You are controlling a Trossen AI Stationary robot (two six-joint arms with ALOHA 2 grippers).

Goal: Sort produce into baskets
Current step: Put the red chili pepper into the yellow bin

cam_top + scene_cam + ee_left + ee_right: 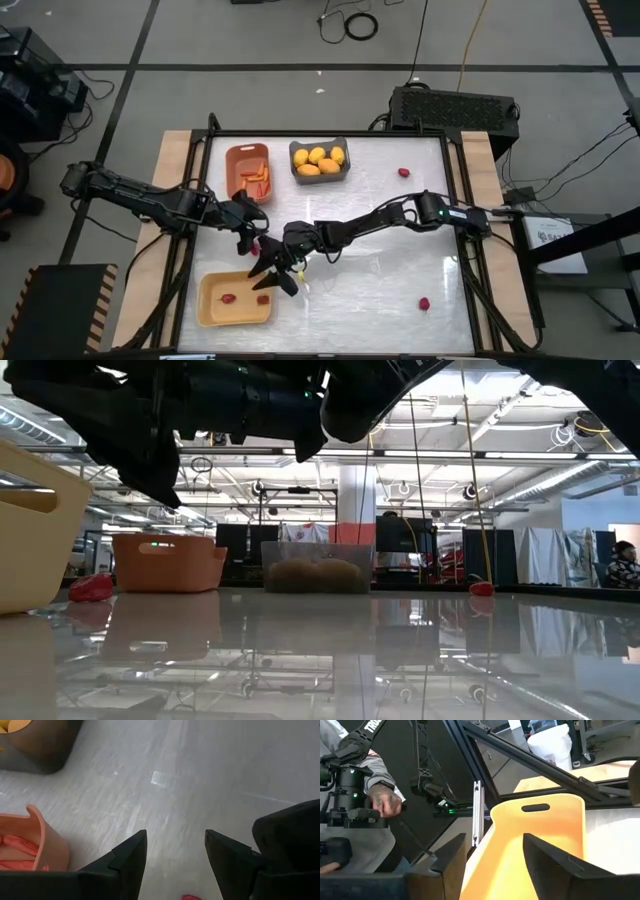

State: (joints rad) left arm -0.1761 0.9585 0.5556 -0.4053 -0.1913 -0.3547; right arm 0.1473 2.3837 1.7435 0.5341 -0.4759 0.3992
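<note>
The pale yellow basket (215, 310) stands at the near left and holds two dark red pieces (228, 297). My right gripper (275, 277) hovers open over the basket's right rim, nothing between its fingers (492, 855); the basket's handled wall (540, 827) fills its wrist view. My left gripper (250, 240) waits open just beyond it, above bare table (175, 855), with a red piece (190, 897) close under its fingers. The orange-brown basket (248, 172) holds carrot sticks. The dark grey basket (319, 160) holds mangoes.
Loose red pieces lie on the table at the far right (404, 172) and the near right (424, 303). The two arms meet closely at the table's left middle. A person's hand (385, 802) shows beyond the table's near edge, by the frame.
</note>
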